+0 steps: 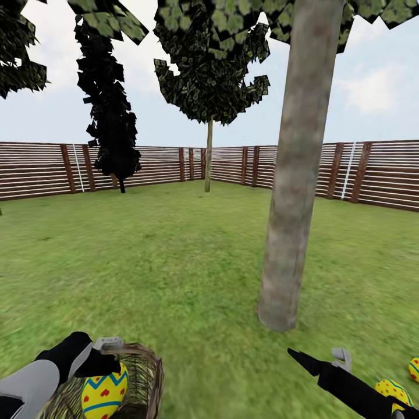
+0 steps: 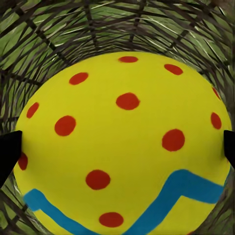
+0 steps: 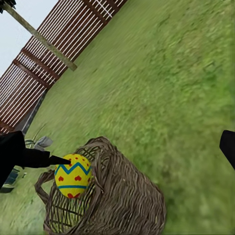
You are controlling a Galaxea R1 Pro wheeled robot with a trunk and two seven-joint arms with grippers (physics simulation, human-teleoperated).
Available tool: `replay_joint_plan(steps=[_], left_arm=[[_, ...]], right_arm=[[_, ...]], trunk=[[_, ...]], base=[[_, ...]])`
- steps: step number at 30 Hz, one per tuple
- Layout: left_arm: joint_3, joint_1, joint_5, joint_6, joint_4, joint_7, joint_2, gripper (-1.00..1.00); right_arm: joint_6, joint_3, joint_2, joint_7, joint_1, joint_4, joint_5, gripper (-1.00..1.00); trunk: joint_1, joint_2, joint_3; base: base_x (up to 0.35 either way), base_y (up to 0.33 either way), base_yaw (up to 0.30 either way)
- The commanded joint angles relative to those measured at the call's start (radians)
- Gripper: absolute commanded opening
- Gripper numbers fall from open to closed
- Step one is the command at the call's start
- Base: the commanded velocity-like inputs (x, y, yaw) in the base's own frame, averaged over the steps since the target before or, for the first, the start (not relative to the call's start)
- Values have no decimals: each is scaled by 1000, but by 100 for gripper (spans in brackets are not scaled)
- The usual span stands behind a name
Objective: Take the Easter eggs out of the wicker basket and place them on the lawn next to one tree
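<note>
Left wrist view: the left claw (image 2: 117,147) grips the zigzag egg (image 2: 122,142) inside the wicker basket (image 2: 58,29).

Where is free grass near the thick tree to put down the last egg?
Bare lawn lies between the wicker basket and the tree trunk, and also behind the trunk toward the fence. It is crowded at the trunk's right, where two eggs lie beside the right gripper.
</note>
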Motion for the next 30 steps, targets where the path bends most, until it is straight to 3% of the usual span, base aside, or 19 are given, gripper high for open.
replay_joint_plan(steps=[1, 7, 30], left_arm=[[-8, 0, 9, 5, -2, -1, 1, -100], [-8, 0, 9, 5, -2, -1, 1, -100], [-8, 4, 11, 16, -37, -10, 4, -100]], right_arm=[[6, -1, 0, 1, -1, 0, -4, 100], [6, 18, 0, 1, -1, 0, -2, 100], [6, 19, 0, 1, -2, 1, -1, 100]], trunk=[[-4, 7, 2], [-27, 49, 21], [-115, 210, 93]], base=[[0, 0, 0], [0, 0, 0], [-42, 0, 0]])
